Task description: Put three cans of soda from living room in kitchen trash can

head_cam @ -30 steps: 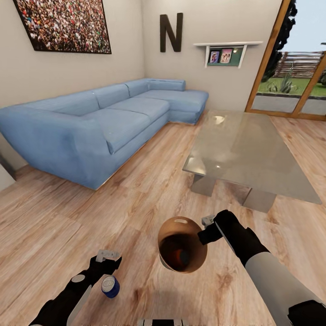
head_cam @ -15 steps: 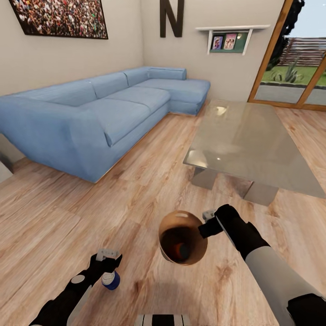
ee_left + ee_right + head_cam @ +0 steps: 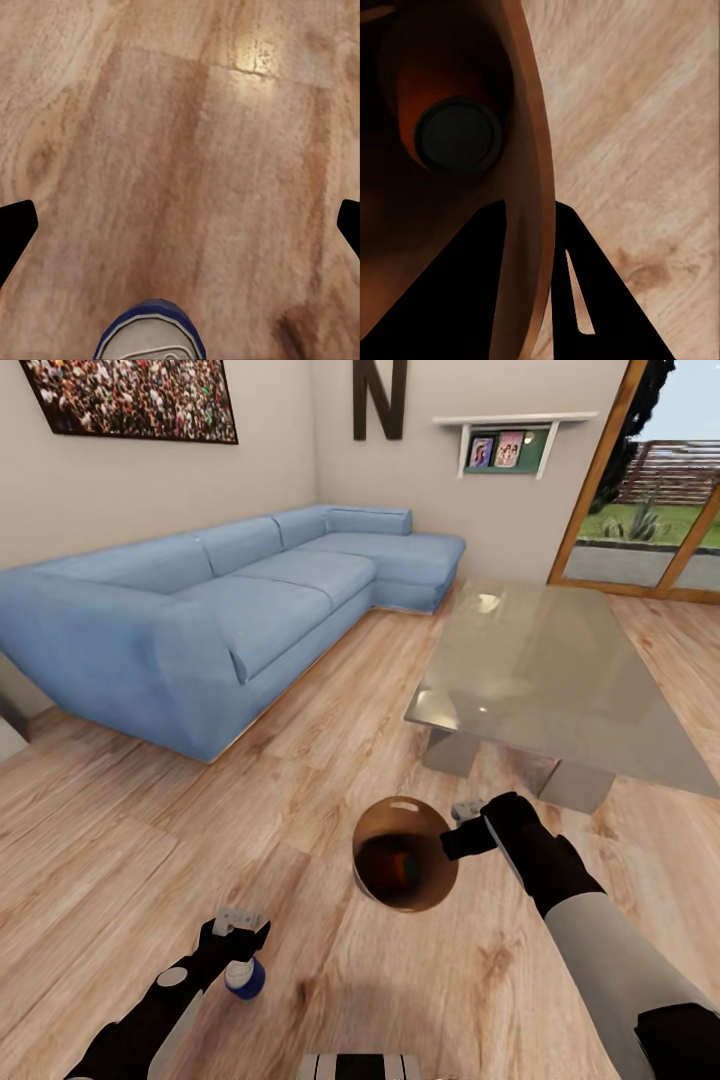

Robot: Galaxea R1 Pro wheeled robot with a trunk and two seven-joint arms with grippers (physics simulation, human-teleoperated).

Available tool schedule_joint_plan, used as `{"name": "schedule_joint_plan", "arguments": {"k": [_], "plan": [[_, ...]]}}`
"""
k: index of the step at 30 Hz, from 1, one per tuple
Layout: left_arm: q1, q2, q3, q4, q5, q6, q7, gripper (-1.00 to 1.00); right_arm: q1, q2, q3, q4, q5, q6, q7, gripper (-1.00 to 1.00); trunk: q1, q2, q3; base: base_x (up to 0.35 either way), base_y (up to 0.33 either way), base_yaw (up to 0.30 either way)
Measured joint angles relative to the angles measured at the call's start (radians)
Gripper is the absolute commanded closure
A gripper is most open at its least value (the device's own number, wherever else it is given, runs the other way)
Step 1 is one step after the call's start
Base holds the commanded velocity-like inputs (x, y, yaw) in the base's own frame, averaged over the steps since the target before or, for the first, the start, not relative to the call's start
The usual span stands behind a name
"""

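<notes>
The robot's in the living room with the trash can (image 3: 405, 853) held up off the wood floor (image 3: 300, 800) by the right gripper (image 3: 462, 840), which is clamped on the rim, one finger inside the wall and one outside, clear in the right wrist view (image 3: 529, 247). The bin is tipped so its open mouth faces up and back toward the head camera, long axis leaning rather than plumb. Down in its copper-brown inside lies an orange soda can (image 3: 454, 131), end-on to the wrist camera, dark round end facing out; in the head view it's just a reddish blur in shadow. A blue soda can (image 3: 244, 977) stands upright on the floor, silver top up, right by the left gripper (image 3: 238, 925). That gripper's fingers sit wide apart with nothing between them; in the left wrist view the blue can (image 3: 150, 334) is cut off by the frame edge and the black fingertips (image 3: 15, 232) barely poke in at the sides. Whether the fingers touch the can is hard to tell from the head view. The glass coffee table (image 3: 560, 690) sits just beyond the right arm, the blue sofa (image 3: 220, 610) well off to the left, with open floor between them.
</notes>
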Motion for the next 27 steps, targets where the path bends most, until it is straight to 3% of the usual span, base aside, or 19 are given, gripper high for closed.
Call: {"name": "schedule_joint_plan", "arguments": {"k": [20,27], "plan": [[0.000,0.000,0.000,0.000,0.000,-0.014,0.000,-1.00,0.001,-0.007,0.001,-0.002,0.006,-0.001,0.000,1.00,0.009,-0.005,-0.077,0.000,0.000,0.000],[0.000,0.000,0.003,0.000,0.001,-0.015,-0.003,-1.00,0.002,0.000,0.001,-0.002,-0.001,0.001,0.001,1.00,0.009,-0.005,-0.077,0.000,0.000,0.000]]}}
